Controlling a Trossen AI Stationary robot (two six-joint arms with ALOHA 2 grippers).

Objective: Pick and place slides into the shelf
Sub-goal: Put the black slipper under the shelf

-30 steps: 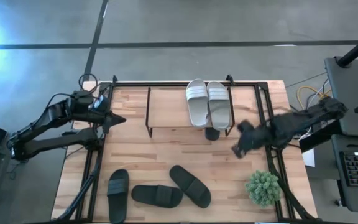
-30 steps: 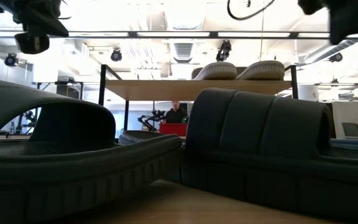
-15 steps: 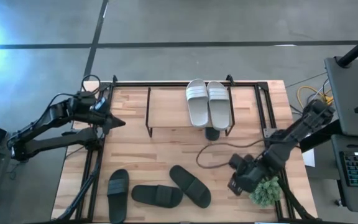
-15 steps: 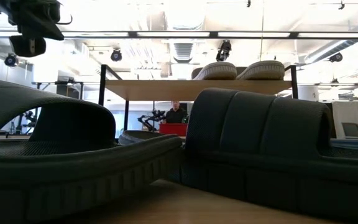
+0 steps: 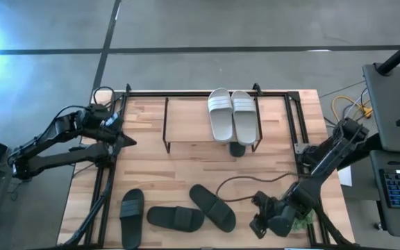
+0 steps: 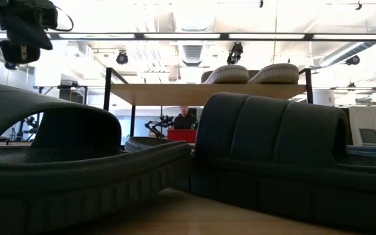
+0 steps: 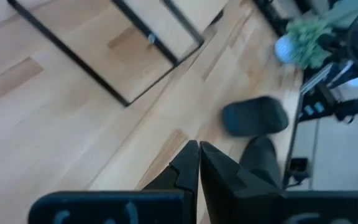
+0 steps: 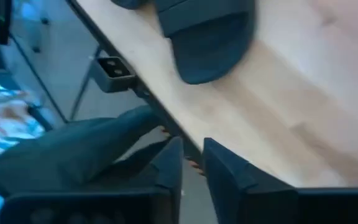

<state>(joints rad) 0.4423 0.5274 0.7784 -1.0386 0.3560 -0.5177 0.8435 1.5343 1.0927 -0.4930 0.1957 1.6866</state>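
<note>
Two light slides point(image 5: 232, 116) lie side by side on the shelf's point(image 5: 186, 119) wood top, right end; the low view shows them point(image 6: 252, 73) from the front. One dark slide point(image 5: 236, 148) pokes out from under the shelf. Three dark slides point(image 5: 176, 218) lie on the table near its near edge. My right gripper point(image 5: 257, 226) hovers well above the table by the near edge, right of the rightmost dark slide point(image 5: 212, 207), fingers a narrow gap apart point(image 8: 192, 152). My left gripper point(image 5: 126, 141) waits shut point(image 7: 198, 152) at the table's left side.
A small green potted plant point(image 5: 300, 217) stands at the near right corner, right behind my right arm. A dark cable point(image 5: 242, 182) loops over the table between the shelf and the right gripper. Black frame rails point(image 5: 104, 187) run along both table sides.
My right gripper has swept from beside the shelf's right end toward the table's near edge and is still moving, well above the table next to the plant, right of the dark slides. My left gripper has drifted slightly toward the near edge. No slide has moved.
</note>
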